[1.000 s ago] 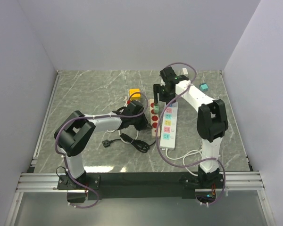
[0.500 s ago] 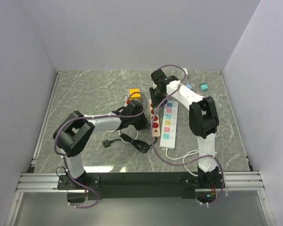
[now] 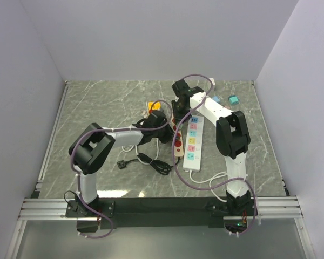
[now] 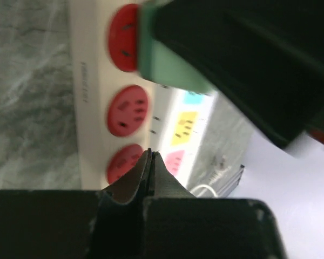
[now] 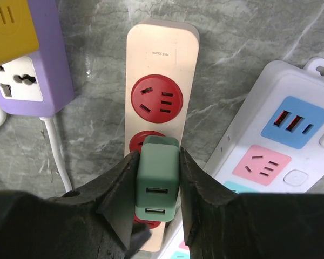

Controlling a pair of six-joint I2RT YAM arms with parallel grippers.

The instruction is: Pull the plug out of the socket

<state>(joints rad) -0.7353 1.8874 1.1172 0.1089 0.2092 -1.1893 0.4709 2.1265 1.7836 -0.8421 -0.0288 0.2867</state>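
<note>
A green plug (image 5: 157,178) with two USB slots sits in the second red socket of a cream power strip (image 5: 162,48). My right gripper (image 5: 156,162) is shut on it, one finger pressed on each side. The top view puts this gripper (image 3: 176,116) over the strip's far end. The first red socket (image 5: 156,101) is free. My left gripper (image 4: 151,155) is shut with nothing in it, its tips low over the near red sockets of the cream strip (image 4: 89,108). In its view the green plug (image 4: 167,59) sits just ahead.
A white power strip (image 3: 193,140) with coloured sockets lies right beside the cream one. A purple and yellow adapter (image 3: 154,106) lies to the left. A black cable (image 3: 151,162) coils near the left arm. A teal block (image 3: 233,100) sits at the back right.
My right gripper came down over the cream strip and closed on the green plug. The left arm shifted slightly toward the strip, its gripper still shut.
</note>
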